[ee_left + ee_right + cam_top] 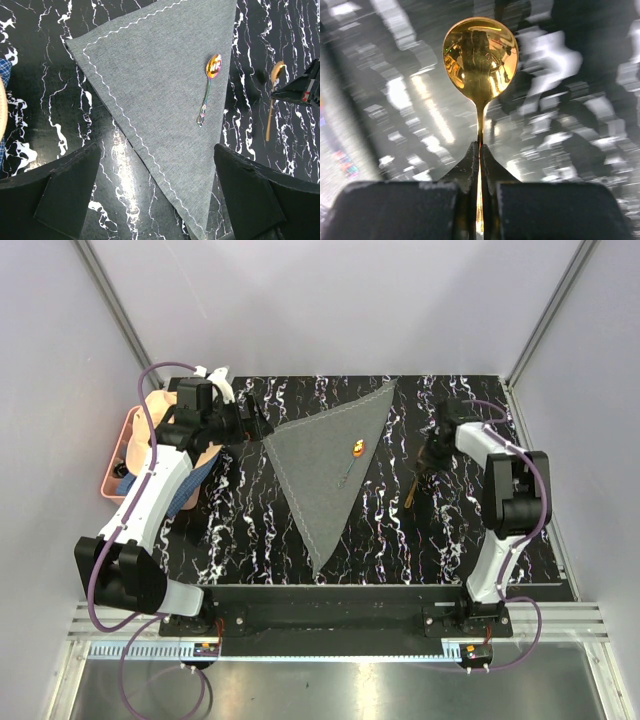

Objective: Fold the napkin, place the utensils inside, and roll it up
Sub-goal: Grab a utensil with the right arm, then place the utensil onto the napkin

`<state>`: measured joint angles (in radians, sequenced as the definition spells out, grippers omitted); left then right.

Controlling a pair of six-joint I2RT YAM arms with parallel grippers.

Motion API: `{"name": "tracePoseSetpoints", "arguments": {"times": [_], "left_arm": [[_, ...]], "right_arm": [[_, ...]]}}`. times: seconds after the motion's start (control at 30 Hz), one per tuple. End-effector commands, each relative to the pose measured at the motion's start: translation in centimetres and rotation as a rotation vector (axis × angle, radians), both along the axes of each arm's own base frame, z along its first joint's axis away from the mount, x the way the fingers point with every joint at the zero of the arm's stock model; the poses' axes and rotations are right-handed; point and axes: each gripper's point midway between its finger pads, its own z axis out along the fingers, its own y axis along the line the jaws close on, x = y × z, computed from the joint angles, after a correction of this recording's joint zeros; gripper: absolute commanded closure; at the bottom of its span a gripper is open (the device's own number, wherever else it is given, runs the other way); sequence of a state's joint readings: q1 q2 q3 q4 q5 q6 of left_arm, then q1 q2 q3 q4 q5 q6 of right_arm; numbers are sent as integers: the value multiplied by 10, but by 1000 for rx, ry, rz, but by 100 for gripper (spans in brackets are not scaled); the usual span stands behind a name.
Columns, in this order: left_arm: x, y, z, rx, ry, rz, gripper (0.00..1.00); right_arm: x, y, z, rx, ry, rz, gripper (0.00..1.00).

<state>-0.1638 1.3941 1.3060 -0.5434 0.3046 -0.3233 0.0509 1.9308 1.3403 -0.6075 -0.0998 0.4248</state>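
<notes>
The grey napkin (325, 460) lies flat on the black marbled table, folded into a triangle with its tip toward the arms. On it rests a small spoon (356, 451) with an orange bowl and a thin iridescent handle, also seen in the left wrist view as the small spoon (210, 85) on the napkin (155, 90). My left gripper (160, 200) hovers open over the napkin's left edge. My right gripper (480, 155) is shut on the neck of a gold spoon (480, 57), right of the napkin. That gold spoon (271, 102) points its handle toward the arms.
A pink basket (118, 455) stands at the table's left edge, with a peach hat (160, 405) and a blue checked cloth (200, 475) beside my left arm. Grey walls close in the table on three sides.
</notes>
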Motion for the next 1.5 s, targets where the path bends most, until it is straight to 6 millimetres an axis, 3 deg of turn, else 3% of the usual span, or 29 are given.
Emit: {"name": "tracePoseSetpoints", "arguments": {"times": [0.0, 0.17, 0.47, 0.6, 0.93, 1.47], "left_arm": [[-1, -9, 19, -46, -62, -32, 1], [-1, -8, 22, -49, -71, -32, 1], [-2, -10, 23, -58, -72, -37, 1], [-2, -10, 24, -59, -74, -39, 1], [-3, -10, 26, -59, -80, -41, 1], [-3, -10, 25, -60, -77, -40, 1]], "right_arm": [[7, 51, 42, 67, -99, 7, 100], [14, 97, 49, 87, -138, 50, 100], [46, 185, 63, 175, -230, 100, 100], [59, 218, 56, 193, -235, 109, 100], [75, 241, 30, 202, -227, 73, 100], [74, 233, 3, 145, -189, 71, 100]]}}
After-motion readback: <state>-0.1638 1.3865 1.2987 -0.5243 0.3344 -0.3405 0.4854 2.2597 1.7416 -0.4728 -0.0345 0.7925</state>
